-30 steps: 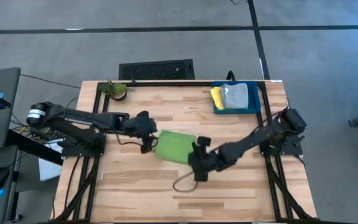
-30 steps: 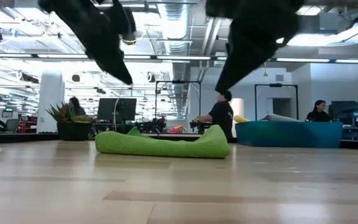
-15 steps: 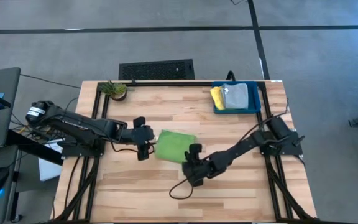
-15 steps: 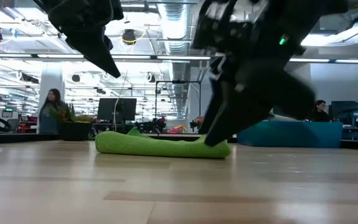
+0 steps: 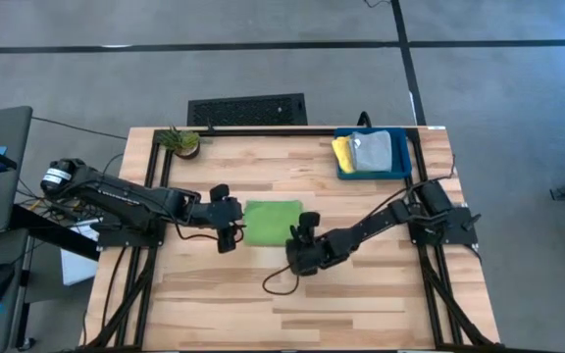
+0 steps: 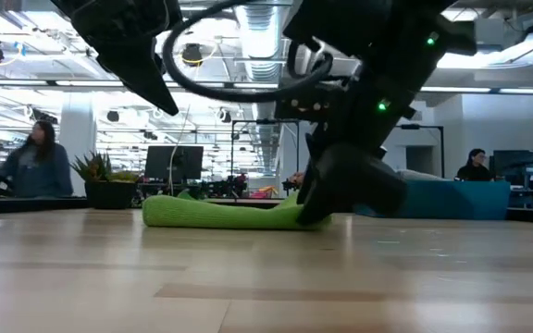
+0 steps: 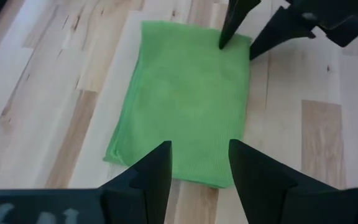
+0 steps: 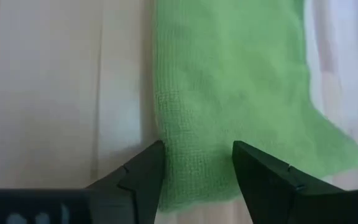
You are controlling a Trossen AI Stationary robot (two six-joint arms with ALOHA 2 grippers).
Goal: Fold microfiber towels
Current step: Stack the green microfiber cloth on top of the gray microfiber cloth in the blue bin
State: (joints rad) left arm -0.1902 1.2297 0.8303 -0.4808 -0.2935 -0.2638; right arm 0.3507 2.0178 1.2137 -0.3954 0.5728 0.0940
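Note:
The lime green towel (image 5: 273,222) lies folded into a flat rectangle on the wooden table (image 5: 204,294), near its middle. My left gripper (image 5: 233,233) is open and hovers above the table just left of the towel's left end (image 7: 166,168). My right gripper (image 5: 302,226) is open and down low at the towel's right end. The yellow towel (image 5: 342,153) and the grey towel (image 5: 373,151) lie in the teal-blue bin (image 5: 400,173). The turquoise towel does not show. My right gripper comes from above, slanting in from the table's right, at the towel's right end near its near corner (image 7: 232,53). One fingertip (image 7: 224,41) is on the cloth, the other (image 7: 254,55) over bare wood beside the edge. The towel lies flat on the table.
The bin stands at the far right corner. A small potted plant (image 5: 179,141) stands at the far left corner. A cable loop (image 5: 281,283) hangs from my right arm over the table's near middle. People show in the room beyond (image 6: 40,166).
My right gripper has gone down and toward the table's left and far side, to the towel's right end. The towel's near right corner has been pushed in: the towel lay askew and now lies square. My left gripper has drawn back slightly toward the left edge.

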